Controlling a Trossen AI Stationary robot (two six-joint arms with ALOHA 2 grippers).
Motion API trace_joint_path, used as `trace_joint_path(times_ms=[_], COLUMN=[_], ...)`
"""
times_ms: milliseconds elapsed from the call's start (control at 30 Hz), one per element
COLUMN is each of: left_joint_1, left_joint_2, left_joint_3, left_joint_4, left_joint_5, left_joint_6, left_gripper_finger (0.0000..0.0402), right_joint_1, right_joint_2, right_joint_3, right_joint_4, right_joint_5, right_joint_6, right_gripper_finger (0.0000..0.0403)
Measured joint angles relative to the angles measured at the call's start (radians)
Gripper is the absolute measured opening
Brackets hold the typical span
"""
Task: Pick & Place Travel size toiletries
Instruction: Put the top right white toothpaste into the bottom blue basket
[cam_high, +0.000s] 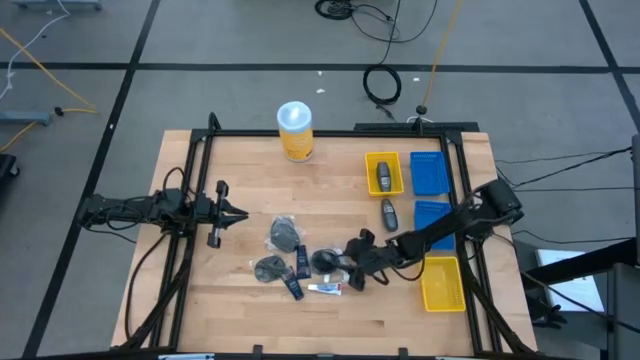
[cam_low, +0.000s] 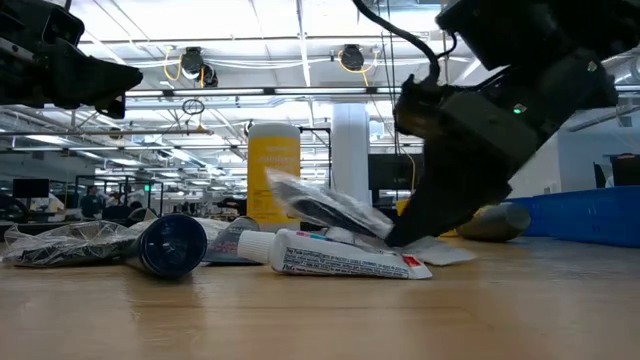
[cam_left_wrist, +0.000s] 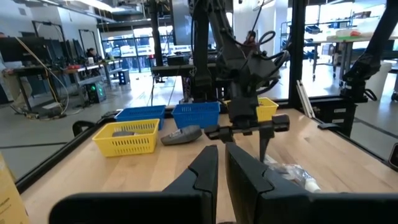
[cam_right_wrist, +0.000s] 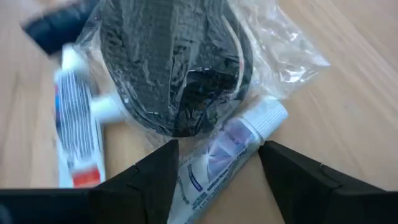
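Table (cam_high: 230, 315) is wood with a black frame. Two arms: the left one hangs over the left side, left gripper (cam_high: 240, 212) pointing inward, fingers nearly together with a thin gap, nothing between them (left wrist view). The right arm reaches in from the right edge, right gripper (cam_high: 352, 272) low over the pile at front centre; its fingers (cam_right_wrist: 155, 177) stand apart, straddling a clear tube (cam_right_wrist: 227, 152), touching nothing that I can see. One yellow canister (cam_high: 295, 131) with a white lid stands at the back. Four trays on the right: two yellow, two blue. Back yellow tray (cam_high: 383, 172) holds one grey oval piece (cam_high: 382, 178); the back blue tray (cam_high: 429, 172), the second blue tray (cam_high: 432, 218) and the front yellow tray (cam_high: 443, 283) show nothing inside, though the arm covers part of the second blue one. Second grey oval (cam_high: 389, 213) lies on the table just beside that blue tray. Three bagged dark pouches: one (cam_high: 285, 234) mid-table, one (cam_high: 269, 267) nearer the front, one (cam_right_wrist: 177, 68) right under the right gripper, touching the clear tube. Two dark-blue bottles (cam_high: 301, 262) (cam_high: 292, 288) next to the pouches. One white tube (cam_high: 324, 288) with red and blue print lies at the front of the pile.
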Motion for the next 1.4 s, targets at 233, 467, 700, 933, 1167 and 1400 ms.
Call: trace_joint_path(times_ms=[233,467,700,933,1167,1400], left_joint_1=[0.000,0.000,0.000,0.000,0.000,0.000], left_joint_2=[0.000,0.000,0.000,0.000,0.000,0.000], left_joint_3=[0.000,0.000,0.000,0.000,0.000,0.000], left_joint_4=[0.000,0.000,0.000,0.000,0.000,0.000], left_joint_5=[0.000,0.000,0.000,0.000,0.000,0.000], left_joint_6=[0.000,0.000,0.000,0.000,0.000,0.000], left_gripper_finger=[0.0033,0.0033,0.0033,0.0033,0.0033,0.0033], right_joint_1=[-0.002,-0.001,0.006,0.030,0.032,0.027], right_joint_2=[-0.139,-0.207,-0.168,-0.122,-0.122,-0.125], right_joint_3=[-0.003,-0.003,-0.029,-0.038,-0.038,-0.038], right_joint_4=[-0.147,-0.178,-0.216,-0.208,-0.210,-0.219], right_joint_5=[0.027,0.022,0.021,-0.002,0.000,0.002], right_joint_6=[-0.057,-0.053,0.016,0.022,0.014,-0.012], right_gripper_finger=[0.0186,0.0231,0.0284,0.0248,0.0183,0.0092])
